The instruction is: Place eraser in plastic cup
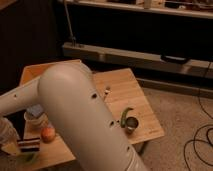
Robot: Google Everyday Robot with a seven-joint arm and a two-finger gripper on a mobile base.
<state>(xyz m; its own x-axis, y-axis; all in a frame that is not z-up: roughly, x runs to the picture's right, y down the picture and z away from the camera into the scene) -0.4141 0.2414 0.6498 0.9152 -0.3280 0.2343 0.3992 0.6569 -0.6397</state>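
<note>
Claw (9, 137) holding eraser (30, 145) above wooden table (127, 90) | speckled floor (182, 112) | shelf (140, 56) behind

It looks like a dim lab or workshop: dark shelving (135, 55) far, cables (200, 142) on the speckled floor (175, 107) right, a wooden table (125, 87), and the gripper (9, 136) at its near-left corner.

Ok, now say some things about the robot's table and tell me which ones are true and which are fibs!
1. The eraser is over by the metal cup. False: it is at the picture's lower left, just above the plastic cup and in the gripper.
2. The orange ball lies beside the white cup. True.
3. The metal cup stands on the floor. False: it stands on the wooden table.
4. The robot's big white arm hides the middle of the table. True.
</note>
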